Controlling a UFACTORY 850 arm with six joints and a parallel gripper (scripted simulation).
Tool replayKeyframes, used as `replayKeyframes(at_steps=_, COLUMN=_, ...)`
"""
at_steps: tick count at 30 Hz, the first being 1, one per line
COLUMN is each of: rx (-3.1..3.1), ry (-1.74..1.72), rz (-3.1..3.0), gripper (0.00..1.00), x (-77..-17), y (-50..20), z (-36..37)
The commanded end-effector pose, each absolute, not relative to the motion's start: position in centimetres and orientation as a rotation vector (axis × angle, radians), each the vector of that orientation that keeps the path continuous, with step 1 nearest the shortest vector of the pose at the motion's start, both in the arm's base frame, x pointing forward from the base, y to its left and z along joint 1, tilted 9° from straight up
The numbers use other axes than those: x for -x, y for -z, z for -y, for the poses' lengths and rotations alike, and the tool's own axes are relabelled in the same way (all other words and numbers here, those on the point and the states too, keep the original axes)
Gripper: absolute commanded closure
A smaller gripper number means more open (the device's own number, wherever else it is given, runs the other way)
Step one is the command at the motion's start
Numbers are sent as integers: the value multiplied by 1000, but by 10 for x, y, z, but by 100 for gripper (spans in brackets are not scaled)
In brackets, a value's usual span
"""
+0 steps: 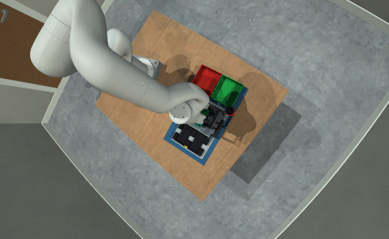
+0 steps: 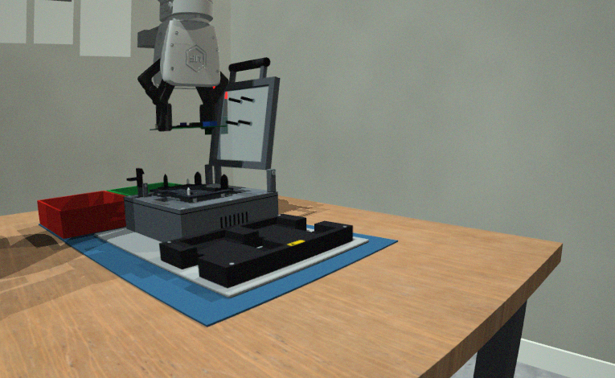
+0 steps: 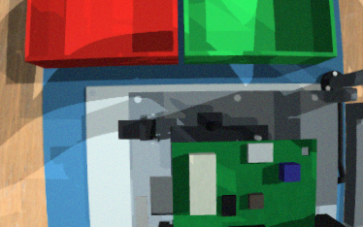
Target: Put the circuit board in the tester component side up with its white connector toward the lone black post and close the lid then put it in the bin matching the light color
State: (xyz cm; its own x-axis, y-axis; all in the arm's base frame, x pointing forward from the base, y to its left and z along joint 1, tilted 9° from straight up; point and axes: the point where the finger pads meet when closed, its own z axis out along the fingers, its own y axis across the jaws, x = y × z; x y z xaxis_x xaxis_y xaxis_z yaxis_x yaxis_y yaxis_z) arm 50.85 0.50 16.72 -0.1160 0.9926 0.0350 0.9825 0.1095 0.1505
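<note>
My gripper [image 2: 185,122] is shut on the green circuit board [image 2: 185,126] [image 3: 227,175] [image 1: 206,112]. It holds the board roughly level, component side up, well above the grey tester [image 2: 154,219] [image 3: 271,109]. The long white connector [image 3: 203,184] is on the board's left side in the wrist view. The tester's pale pin [image 2: 189,191] and several black posts show below the board; which post is the lone one I cannot tell. The lid [image 2: 275,121] stands open. The hook [image 2: 139,176] [image 3: 137,129] is upright. The signal light [image 1: 230,110] [image 2: 226,95] shows red.
The red bin [image 2: 49,218] [image 3: 101,61] and green bin [image 2: 143,189] [image 3: 261,59] stand side by side beside the tester, both without a board. The black tray [image 2: 272,260] [image 1: 196,144] on the other side holds no board. A blue mat [image 2: 145,281] lies beneath.
</note>
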Motion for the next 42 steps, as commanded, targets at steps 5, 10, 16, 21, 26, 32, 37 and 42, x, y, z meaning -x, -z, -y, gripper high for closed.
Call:
replayKeyframes(at_steps=5, rx=-2037, ry=-209, rz=-2282, gripper=21, x=-508, y=-175, z=-5)
replayKeyframes(at_steps=10, rx=-2037, ry=-209, rz=-2282, gripper=21, x=-508, y=-175, z=-5)
replayKeyframes(at_steps=16, rx=-2037, ry=-209, rz=-2282, gripper=21, x=-507, y=-173, z=-7)
replayKeyframes(at_steps=21, rx=-2037, ry=-209, rz=-2282, gripper=21, x=-500, y=-163, z=-19)
replayKeyframes(at_steps=26, rx=-2037, ry=-209, rz=-2282, gripper=21, x=-494, y=-153, z=-31)
replayKeyframes(at_steps=32, rx=-2037, ry=-209, rz=-2282, gripper=21, x=-476, y=-125, z=-65)
replayKeyframes(at_steps=37, rx=-2037, ry=-209, rz=-2282, gripper=21, x=-463, y=-105, z=-89)
replayKeyframes(at_steps=42, rx=-2037, ry=-209, rz=-2282, gripper=21, x=-455, y=-92, z=-104)
